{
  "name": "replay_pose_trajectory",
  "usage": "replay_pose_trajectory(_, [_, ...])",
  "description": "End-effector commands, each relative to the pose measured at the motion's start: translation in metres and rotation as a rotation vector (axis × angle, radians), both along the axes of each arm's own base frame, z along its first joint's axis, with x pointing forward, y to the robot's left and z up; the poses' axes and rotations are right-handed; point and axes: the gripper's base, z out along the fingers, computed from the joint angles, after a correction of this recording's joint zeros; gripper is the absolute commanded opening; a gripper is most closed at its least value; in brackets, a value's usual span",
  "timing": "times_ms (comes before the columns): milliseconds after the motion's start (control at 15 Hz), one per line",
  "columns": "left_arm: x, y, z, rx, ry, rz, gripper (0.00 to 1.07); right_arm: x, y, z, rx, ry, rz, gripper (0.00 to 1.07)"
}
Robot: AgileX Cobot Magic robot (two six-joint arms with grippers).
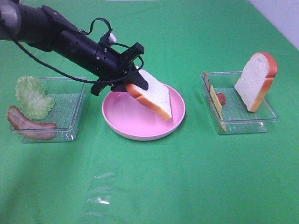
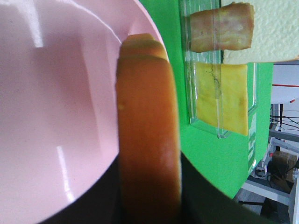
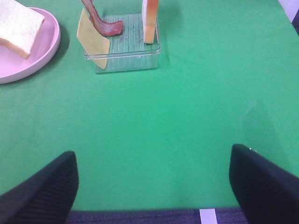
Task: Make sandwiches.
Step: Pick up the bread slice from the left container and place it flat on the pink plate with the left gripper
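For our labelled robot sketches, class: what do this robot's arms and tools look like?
The left arm is black, built of rounded cylindrical segments, with a grey upper section and thin black cables looping along it. The left tool is a black angular bracket. The right tool shows only two broad black fingers with finely ribbed surfaces. No markings are visible.

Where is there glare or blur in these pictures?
Exterior high view: pale glare patches on the green cloth near the pink plate. Left wrist view: white light streaks on the plate; the bread slice in the left claw is out of focus. Right wrist view: the fingers of the right claw are blurred.
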Motion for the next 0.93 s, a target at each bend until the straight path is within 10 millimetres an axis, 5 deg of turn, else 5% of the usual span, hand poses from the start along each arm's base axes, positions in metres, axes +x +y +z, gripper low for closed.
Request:
replay_pose_trajectory(67, [0.001,-0.003,0.002,-0.007,-0.011,0.005,0.0,-0.003,0.0,0.0,0.006,-0.033,-0.007,0.84])
replay_pose_trajectory(600, [0.005,-0.007,-0.012,-0.021,0.029,-0.026,0.05,-0.003,0.0,0.0,0.006,-0.033,-0.007,0.84])
replay_pose_trajectory(733, [0.004,-0.007,-0.012,-0.018,0.033,-0.033,0.17,-0.003,0.0,0.0,0.006,-0.033,-0.007,0.84])
replay_pose_trajectory(933, [0.001,-0.006,-0.012,-0.002,0.046,-0.068,0.76,-0.003,0.0,0.0,0.006,-0.033,-0.007,0.84])
